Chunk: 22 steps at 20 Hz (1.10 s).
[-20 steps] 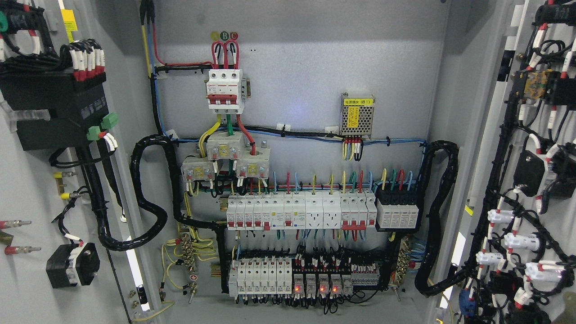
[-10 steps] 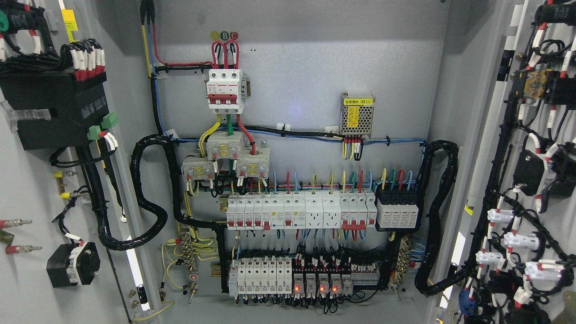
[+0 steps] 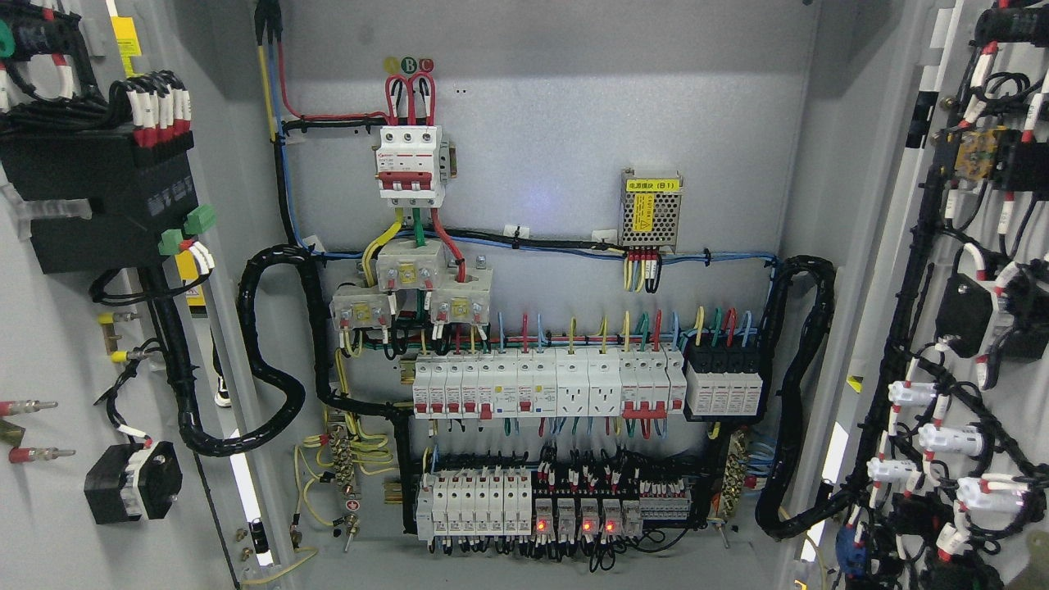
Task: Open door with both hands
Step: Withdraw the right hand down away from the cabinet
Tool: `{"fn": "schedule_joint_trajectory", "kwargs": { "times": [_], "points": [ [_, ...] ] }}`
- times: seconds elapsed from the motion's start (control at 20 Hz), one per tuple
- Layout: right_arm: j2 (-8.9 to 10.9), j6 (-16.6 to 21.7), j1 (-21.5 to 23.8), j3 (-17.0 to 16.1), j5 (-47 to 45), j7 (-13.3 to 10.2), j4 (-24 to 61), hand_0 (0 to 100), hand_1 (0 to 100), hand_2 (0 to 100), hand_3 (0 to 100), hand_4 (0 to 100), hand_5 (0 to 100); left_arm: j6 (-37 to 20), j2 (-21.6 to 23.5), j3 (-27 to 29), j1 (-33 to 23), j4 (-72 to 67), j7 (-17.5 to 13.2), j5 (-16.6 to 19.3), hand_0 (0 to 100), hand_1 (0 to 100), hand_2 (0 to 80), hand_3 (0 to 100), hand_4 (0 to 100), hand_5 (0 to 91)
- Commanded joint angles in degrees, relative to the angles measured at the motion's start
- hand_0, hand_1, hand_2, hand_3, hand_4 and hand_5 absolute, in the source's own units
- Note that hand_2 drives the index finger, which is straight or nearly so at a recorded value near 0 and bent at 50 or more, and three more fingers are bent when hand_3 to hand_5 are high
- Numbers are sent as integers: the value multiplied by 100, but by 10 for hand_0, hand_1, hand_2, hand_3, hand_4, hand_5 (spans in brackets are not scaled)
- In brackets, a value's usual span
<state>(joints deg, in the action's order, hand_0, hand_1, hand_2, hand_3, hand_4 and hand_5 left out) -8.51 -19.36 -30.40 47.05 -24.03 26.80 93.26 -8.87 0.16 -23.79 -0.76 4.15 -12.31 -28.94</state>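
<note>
both doors open; cabinet markers read a, b, c.

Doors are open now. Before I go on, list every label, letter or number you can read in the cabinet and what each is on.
"B": green round sticker above the main breaker.
"C": red round sticker beside it; the yellow one to their left is unreadable.
"(B1)": end of the yellow label on the power supply; the characters before it are too blurred.
Print on the breakers, wire sleeves and the left door's yellow tags: too small to read.
</note>
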Motion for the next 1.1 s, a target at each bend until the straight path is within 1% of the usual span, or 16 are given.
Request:
{"fn": "schedule_joint_trajectory", "kwargs": {
  "times": [0.0,0.1,0.2,0.25,0.3,0.35,0.45,0.55,0.6,0.7,0.75,0.85,0.9,0.95,1.05],
  "points": [
    [-11,2,-9,182,-5,-35,95,0,500,40,0,0,0,-62,221,-20,-493,1749,9,11,120,556,0,0,0,0],
    [33,2,8,68,3,-26,105,0,500,40,0,0,0,-27,466,-20,-828,2981,9,133,120,556,0,0,0,0],
    [95,2,87,-300,-5,-17,105,0,500,40,0,0,0,-44,581,6,-1013,3625,9,466,120,556,0,0,0,0],
    [165,2,183,-493,3,-17,105,0,500,40,0,0,0,-53,599,6,-1040,3706,9,581,120,556,0,0,0,0],
    [261,2,271,-626,3,-17,105,0,500,40,0,0,0,-44,634,93,-1049,3681,9,678,120,556,0,0,0,0],
    [453,11,368,-853,3,-17,105,0,500,40,0,0,0,-1,643,294,-1058,3637,9,705,120,556,0,0,0,0],
    [735,20,535,-1310,3,-17,105,0,500,40,0,0,0,9,643,567,-1119,3567,9,705,120,556,0,0,0,0],
    [1016,63,675,-1794,3,-17,113,0,500,40,0,0,0,0,634,577,-1146,3592,0,705,120,556,0,0,0,0],
    [1140,203,746,-1970,3,-17,122,0,500,40,0,0,0,0,634,577,-1146,3627,-8,697,120,556,0,0,0,0],
    [1351,659,913,-2147,38,-35,288,0,500,40,0,0,0,-18,643,577,-1172,3872,-61,697,120,556,0,0,0,0],
    [1508,931,1027,-2217,65,-43,411,0,500,40,0,0,0,-18,669,577,-1233,4170,-122,697,120,556,0,0,0,0],
    [1746,1284,1290,-2375,74,-43,648,0,500,40,0,0,0,-18,818,577,-1488,5064,-341,697,120,556,0,0,0,0],
    [1843,1364,1483,-2428,74,-43,841,0,500,40,0,0,0,-9,967,586,-1637,5722,-473,697,120,556,0,0,0,0],
    [1922,1382,1737,-2455,82,-43,1121,0,500,40,0,0,0,0,1081,586,-1760,6276,-535,688,120,556,0,0,0,0],
    [2028,1382,2221,-2464,82,-52,1623,0,500,40,0,0,0,0,1240,586,-1919,7287,-545,697,120,556,0,0,0,0]
  ]
}}
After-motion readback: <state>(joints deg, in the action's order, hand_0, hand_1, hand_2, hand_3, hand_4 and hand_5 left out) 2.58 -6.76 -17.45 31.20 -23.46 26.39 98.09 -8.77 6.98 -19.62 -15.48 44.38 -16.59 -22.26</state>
